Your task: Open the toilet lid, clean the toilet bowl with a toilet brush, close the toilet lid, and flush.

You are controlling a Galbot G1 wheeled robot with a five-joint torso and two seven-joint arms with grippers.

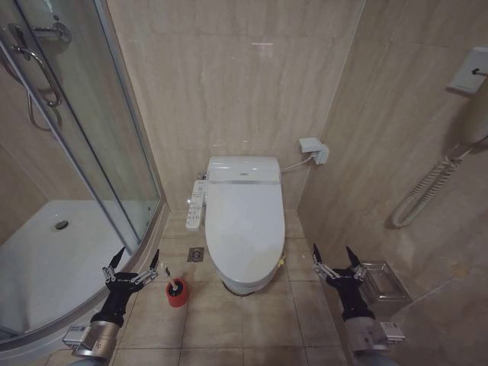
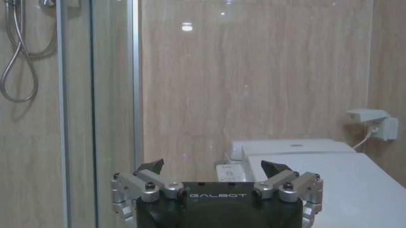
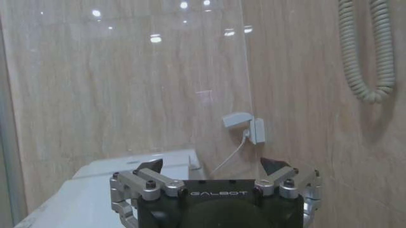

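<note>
toilet lid (image 1: 245, 229) down over the bowl, long axis running straight away from the robot, rounded front edge nearest; left hand (image 1: 133, 267) and right hand (image 1: 337, 259) flank it, both spread open and empty; toilet brush (image 1: 176, 290) on floor just beside left hand; neither clearly nearer the lid.

Toilet lid (image 1: 245, 229): large, smooth, white, rounded at the front, shut flat over the toilet bowl (image 1: 242, 287), of which just a white strip under the lid's front edge. Toilet brush (image 1: 172, 286): upright in a round red cup on the floor tiles, near the bowl's front left corner, head down inside the cup, thin white handle sticking up out of it.
</note>
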